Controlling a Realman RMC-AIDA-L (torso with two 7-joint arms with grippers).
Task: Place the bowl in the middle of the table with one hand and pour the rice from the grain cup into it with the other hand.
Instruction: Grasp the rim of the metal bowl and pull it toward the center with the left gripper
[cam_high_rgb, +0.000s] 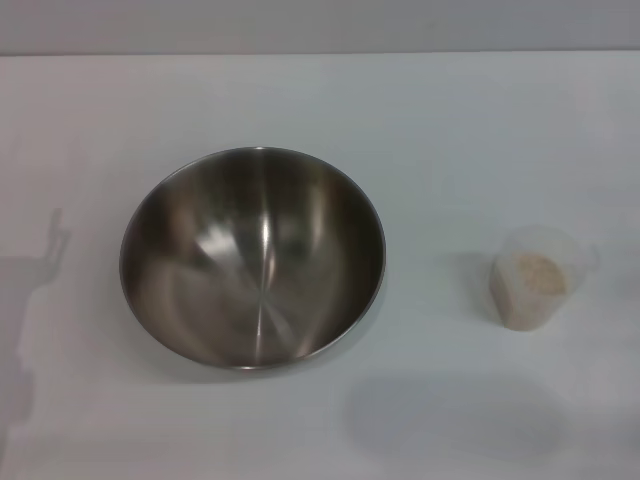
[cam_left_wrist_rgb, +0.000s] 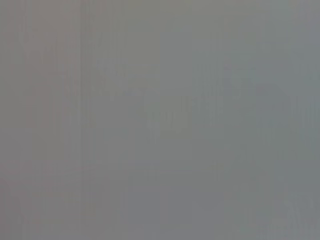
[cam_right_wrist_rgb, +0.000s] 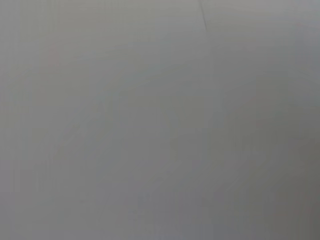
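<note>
The bowl (cam_high_rgb: 252, 256), a wide shiny steel one, stands upright and empty on the white table (cam_high_rgb: 430, 130), a little left of the middle in the head view. To its right stands the grain cup (cam_high_rgb: 532, 278), small and translucent, upright, holding the rice (cam_high_rgb: 538, 272) as a beige mass. Neither gripper shows in any view. Both wrist views show only a plain grey surface.
A grey shadow of an arm falls on the table at the far left (cam_high_rgb: 40, 260). Another soft shadow lies on the table in front of the cup (cam_high_rgb: 455, 415). The table's far edge runs along the top of the head view.
</note>
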